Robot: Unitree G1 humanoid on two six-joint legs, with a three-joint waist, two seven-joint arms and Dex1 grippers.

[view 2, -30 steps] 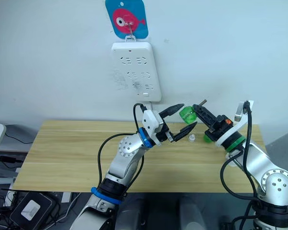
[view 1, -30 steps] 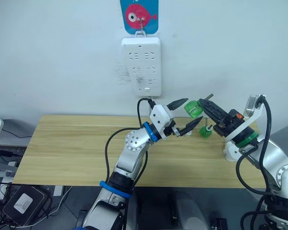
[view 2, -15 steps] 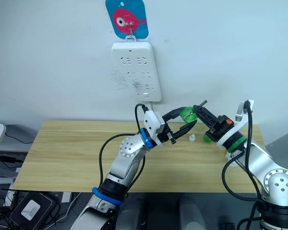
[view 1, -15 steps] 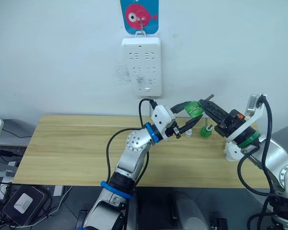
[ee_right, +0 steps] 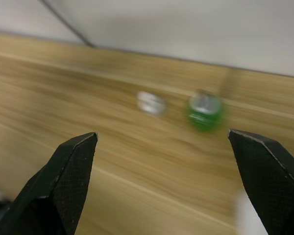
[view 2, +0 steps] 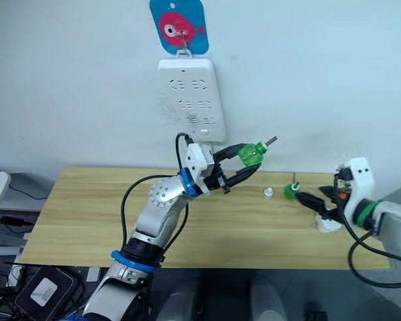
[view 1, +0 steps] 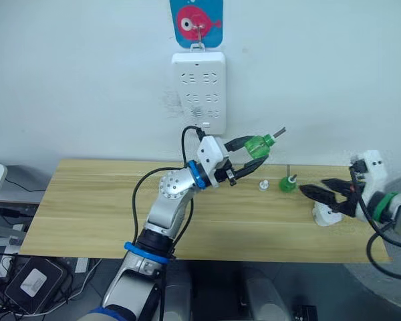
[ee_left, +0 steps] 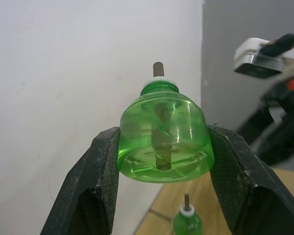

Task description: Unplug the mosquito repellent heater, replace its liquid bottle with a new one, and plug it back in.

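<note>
Left gripper (view 1: 256, 148) is up off the table (view 1: 87, 200), in front of the wall and just below the power strip (view 1: 198, 90). Its fingers are clamped on the sides of a green bottle (ee_left: 161, 147). The bottle is tilted, with its bare wick pointing up and towards the robot's right, and its neck carries a white collar and no cap.

Second green bottle (view 1: 287, 183) stands upright on the table near the back edge, wick up, also uncapped. Small white cap (view 1: 262, 184) lies on the wood just beside it, on its left. Can't tell which bottle is the old one and which the new.

Right gripper (view 1: 314, 196) hangs low over the table's right end with its fingers spread wide and nothing between them, pointing towards the standing bottle. Heater (view 1: 326, 215) sits on the table right under that gripper, unplugged. No finger touches it.
</note>
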